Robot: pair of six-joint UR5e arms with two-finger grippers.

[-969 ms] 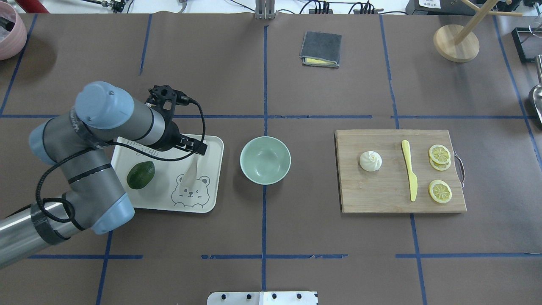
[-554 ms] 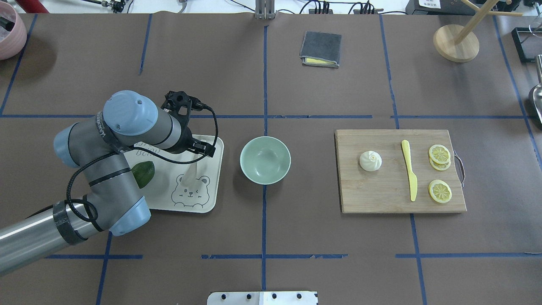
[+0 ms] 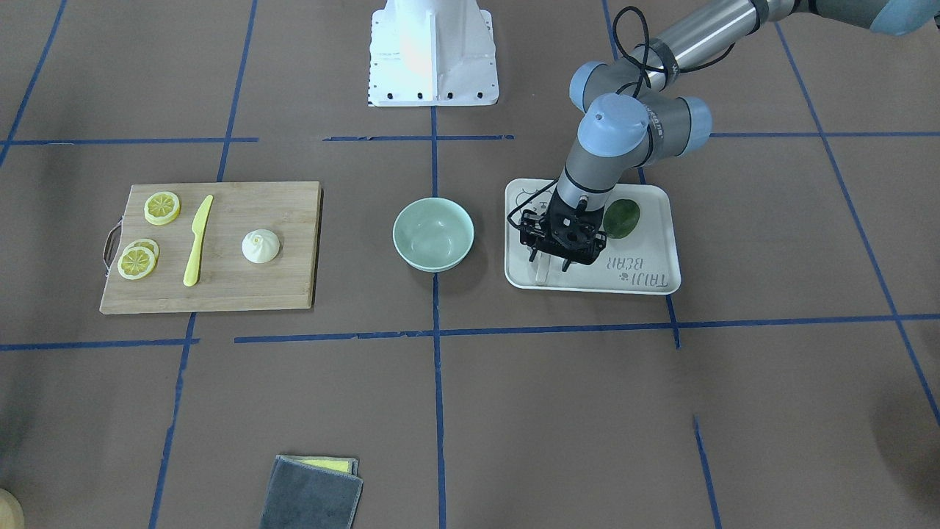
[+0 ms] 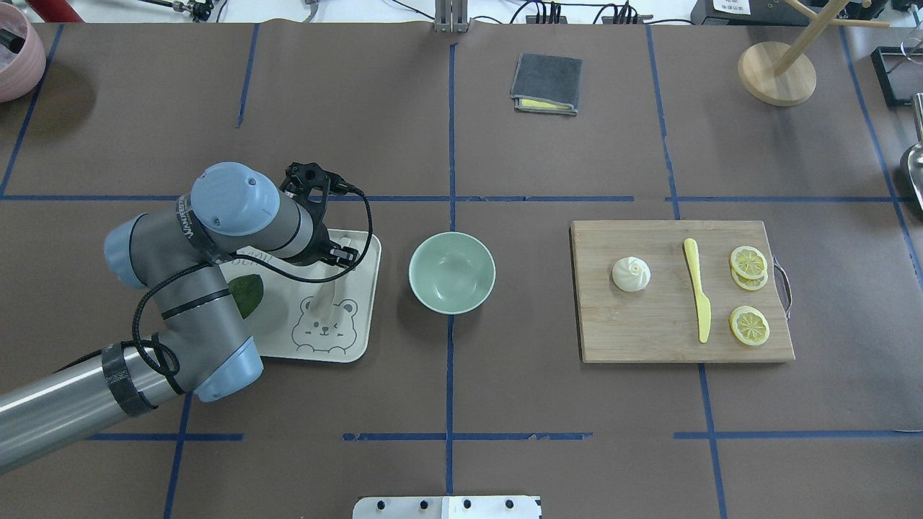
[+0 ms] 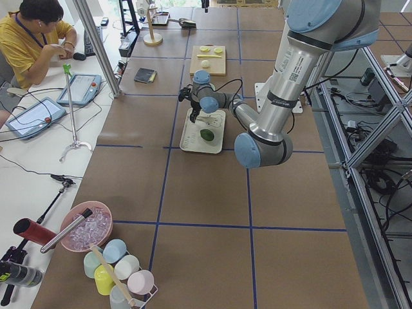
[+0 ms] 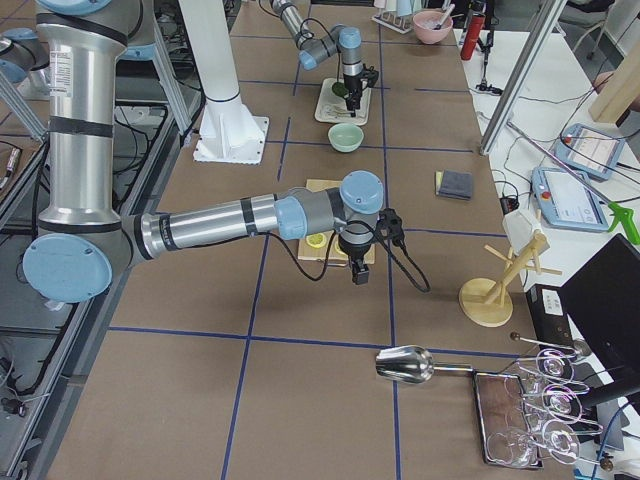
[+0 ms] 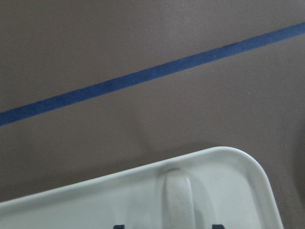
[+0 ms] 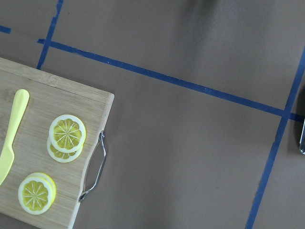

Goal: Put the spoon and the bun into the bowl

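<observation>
The cream-white spoon (image 4: 324,295) lies on the cream tray (image 4: 364,288), its handle toward the tray's far edge. My left gripper (image 3: 549,263) is open and low over that handle; the left wrist view shows the handle (image 7: 178,200) between the two fingertips (image 7: 118,226), not touching them. The mint-green bowl (image 4: 452,272) stands just right of the tray and holds nothing. The white bun (image 4: 631,274) sits on the wooden cutting board (image 4: 649,324). My right gripper (image 6: 357,272) hangs over the table by the board's handle end; I cannot tell whether it is open or shut.
A dark green avocado (image 4: 245,295) lies on the tray, partly under my left arm. A yellow knife (image 4: 697,288) and lemon slices (image 4: 748,263) share the board. A folded grey cloth (image 4: 546,83) and a wooden stand (image 4: 776,72) are at the far side.
My left arm has come down and its gripper has settled over the spoon's handle. The spoon, bowl and bun have not moved.
</observation>
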